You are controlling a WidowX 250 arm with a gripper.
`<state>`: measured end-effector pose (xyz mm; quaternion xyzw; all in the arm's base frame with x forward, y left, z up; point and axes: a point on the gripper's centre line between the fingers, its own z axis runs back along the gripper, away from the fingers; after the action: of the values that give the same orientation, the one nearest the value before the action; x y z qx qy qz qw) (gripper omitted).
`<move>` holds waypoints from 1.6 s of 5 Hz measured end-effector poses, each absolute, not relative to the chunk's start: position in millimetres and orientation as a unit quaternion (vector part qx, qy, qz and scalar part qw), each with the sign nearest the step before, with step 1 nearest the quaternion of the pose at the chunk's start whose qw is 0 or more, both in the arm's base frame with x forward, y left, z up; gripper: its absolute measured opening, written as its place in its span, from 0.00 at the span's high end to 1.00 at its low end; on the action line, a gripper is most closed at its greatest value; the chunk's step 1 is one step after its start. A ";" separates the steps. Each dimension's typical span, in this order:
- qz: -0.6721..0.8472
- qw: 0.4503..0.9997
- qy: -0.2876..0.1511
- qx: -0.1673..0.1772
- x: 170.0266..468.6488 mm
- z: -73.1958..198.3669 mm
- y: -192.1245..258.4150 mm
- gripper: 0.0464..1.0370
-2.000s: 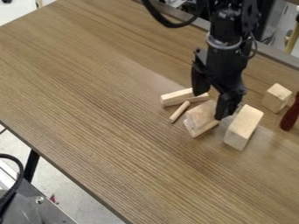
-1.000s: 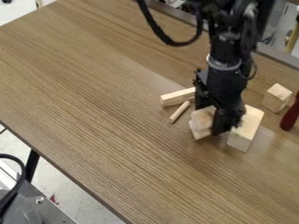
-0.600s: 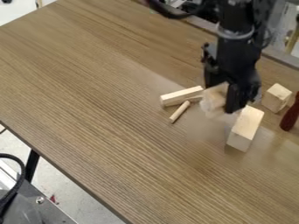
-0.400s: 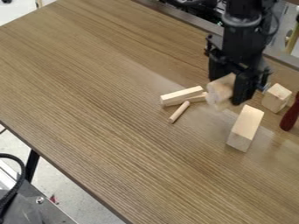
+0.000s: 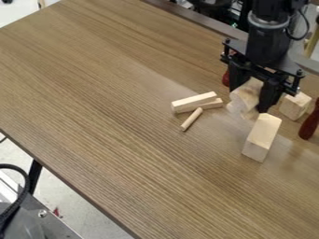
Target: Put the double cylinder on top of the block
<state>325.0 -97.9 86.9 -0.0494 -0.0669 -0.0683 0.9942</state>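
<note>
The tool (image 5: pixel 250 100) hangs over the right half of the table (image 5: pixel 112 154), its two black fingers pointing down and pinching the double cylinder (image 5: pixel 246 97) between them. This pale wooden piece has two rounded lobes side by side, and it sits right at the fingertips, sticking out from them toward the camera. Whether its lower part touches anything under it, I cannot tell. Just in front of the tool, on the camera's side, the long block (image 5: pixel 261 137) lies on the table, its far end close to the fingertip on the view's right. To the right of the tool in the view, near that same finger, stands a smaller wooden block (image 5: pixel 295 105), and beyond it, at the edge of the view, is a dark red handle (image 5: pixel 309 123). Another dark red thing (image 5: pixel 226 77) shows in part behind the finger on the view's left. To the left of the tool in the view lie a square wooden bar (image 5: pixel 193 101) and, alongside it, a short flat strip (image 5: pixel 211 106). A thin round dowel (image 5: pixel 192 119) lies slantwise just in front of these two, nearer the camera than the tool
</note>
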 end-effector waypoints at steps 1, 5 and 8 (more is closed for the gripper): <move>-0.018 0.996 -0.064 -0.062 327.5 78.4 -105.0 0.42; 0.052 0.993 -0.062 -0.090 336.7 68.8 -115.4 0.42; 0.075 0.991 -0.060 -0.089 339.1 61.7 -120.2 0.42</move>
<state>339.1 -120.2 61.7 -0.0885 -0.0601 0.0747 0.9914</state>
